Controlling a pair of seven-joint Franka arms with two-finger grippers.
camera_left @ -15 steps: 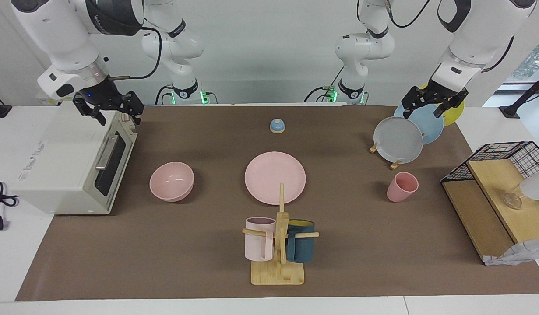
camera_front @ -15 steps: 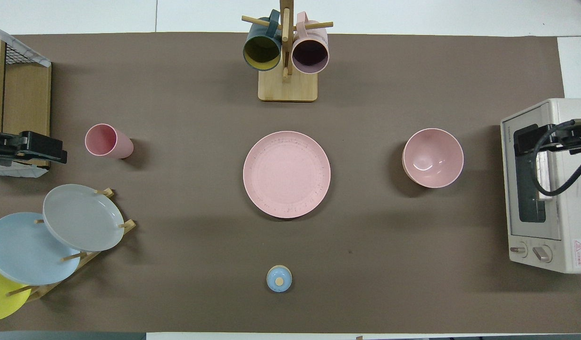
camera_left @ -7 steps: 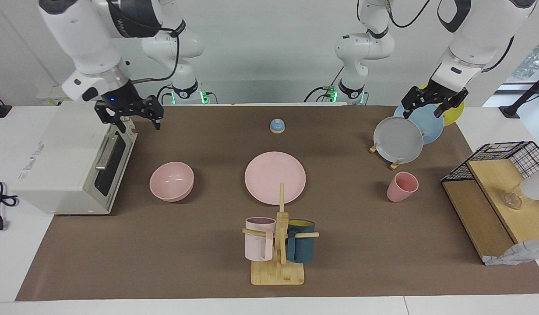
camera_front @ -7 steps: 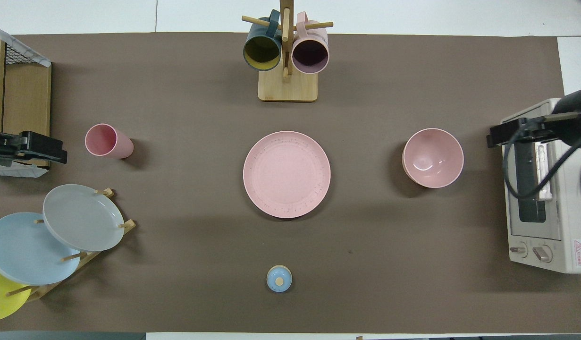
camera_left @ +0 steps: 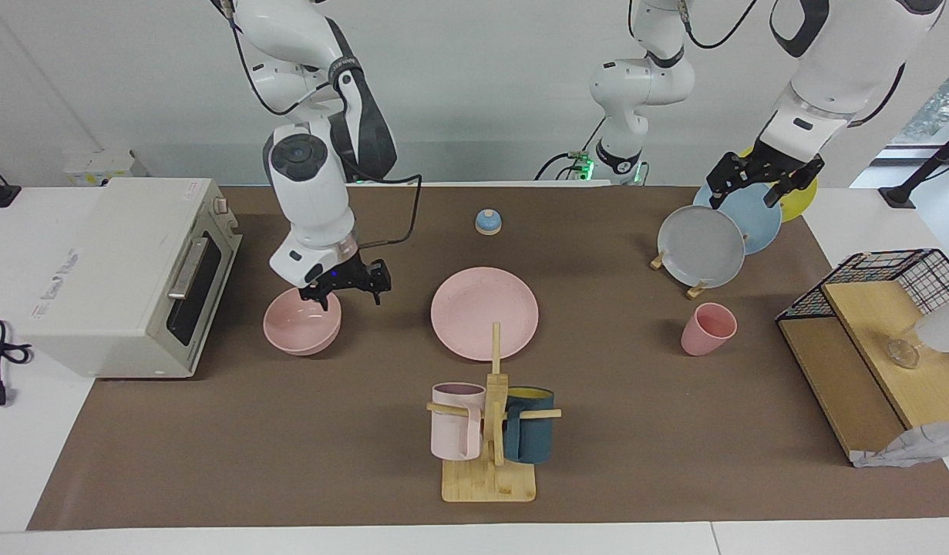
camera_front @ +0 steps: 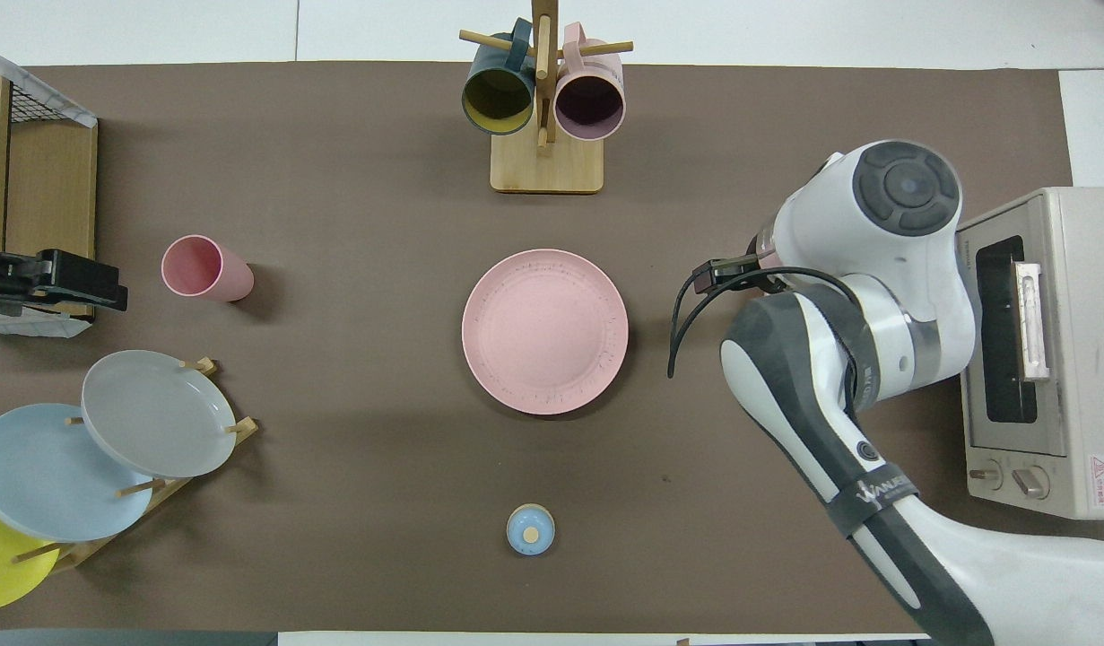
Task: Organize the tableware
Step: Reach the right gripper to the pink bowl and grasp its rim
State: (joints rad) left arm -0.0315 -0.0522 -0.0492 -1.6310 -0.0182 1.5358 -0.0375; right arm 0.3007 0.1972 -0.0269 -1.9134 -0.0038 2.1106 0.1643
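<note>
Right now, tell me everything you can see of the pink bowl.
The pink bowl is glossy, round and deep, standing upright and empty on the brown mat, between the toaster oven and the pink plate. The right claw hangs open over its rim; whether it touches is unclear. From overhead the arm hides the bowl completely.

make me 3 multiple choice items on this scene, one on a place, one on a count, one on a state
1. What is the right gripper over?
A. the pink plate
B. the pink bowl
C. the toaster oven

2. How many mugs hang on the wooden mug tree?
A. one
B. two
C. three

3. How is the pink cup standing?
A. upright, mouth up
B. on its side
C. upside down

Answers:
1. B, the gripper hangs over the pink bowl, open.
2. B, a pale pink mug and a teal mug hang on the mug tree.
3. A, the pink cup shows its open mouth on top.
</note>
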